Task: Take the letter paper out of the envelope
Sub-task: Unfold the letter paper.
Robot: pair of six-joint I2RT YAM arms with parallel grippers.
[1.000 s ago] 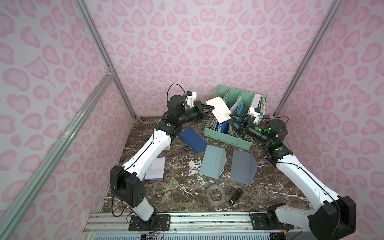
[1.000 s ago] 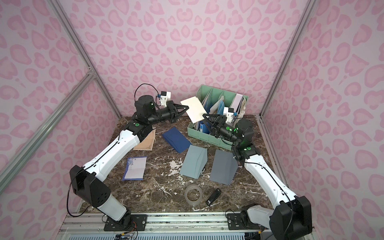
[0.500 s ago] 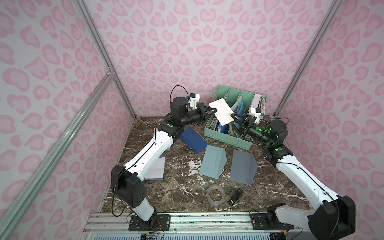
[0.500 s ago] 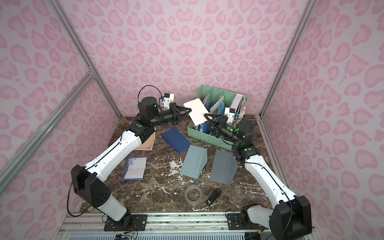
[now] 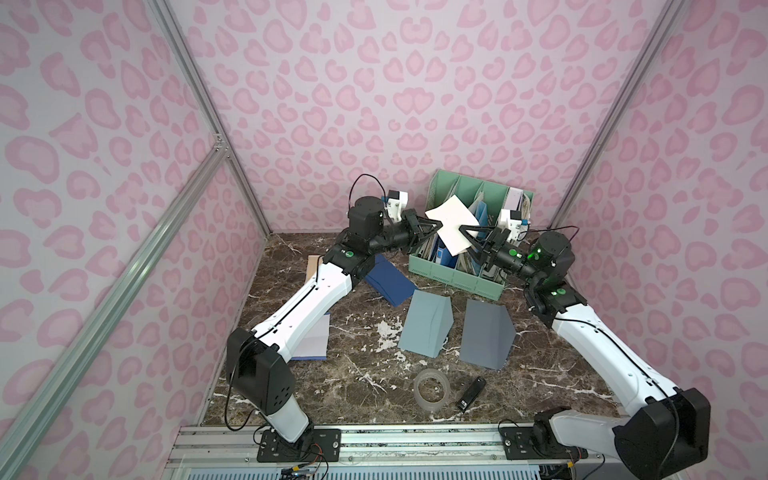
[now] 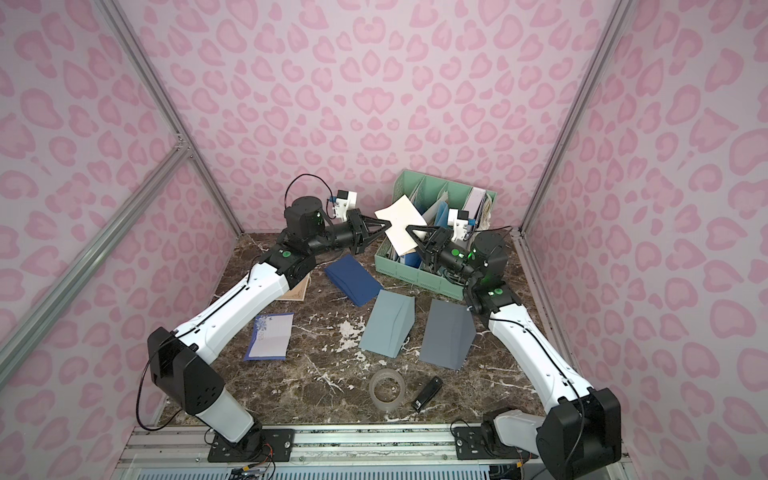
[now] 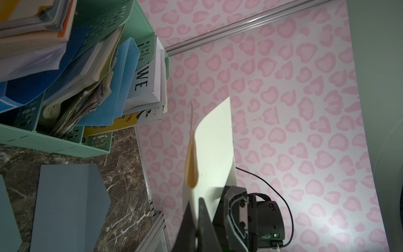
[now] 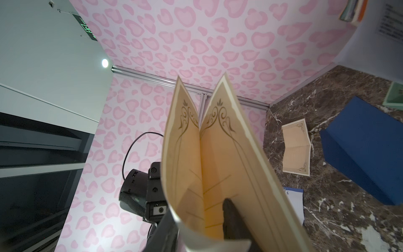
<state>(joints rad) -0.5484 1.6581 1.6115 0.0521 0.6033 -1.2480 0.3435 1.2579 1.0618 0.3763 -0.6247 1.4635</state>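
Note:
The letter paper [image 5: 451,224] [image 6: 401,220] hangs in the air in front of the file rack. It is folded, white outside and tan with an ornate border inside [image 8: 218,157]. My left gripper [image 5: 439,224] [image 7: 195,209] is shut on one edge of it. My right gripper [image 5: 467,237] [image 8: 200,220] stands open at the opposite edge, one finger inside the fold, the other outside, with one leaf between them. Three envelopes lie on the table below, apart from the paper: dark blue [image 5: 390,282], blue-grey [image 5: 426,324] and grey [image 5: 486,332].
A green file rack [image 5: 461,274] full of books and folders stands at the back right, just behind the grippers. A tan sheet [image 6: 296,291] and a blue-bordered sheet [image 6: 270,336] lie at the left. A tape roll [image 5: 431,390] and a black stick [image 5: 471,394] lie near the front.
The left gripper has carried the paper to the right, toward the right gripper. The right gripper's fingers now straddle the paper's edge, where before they were apart from it.

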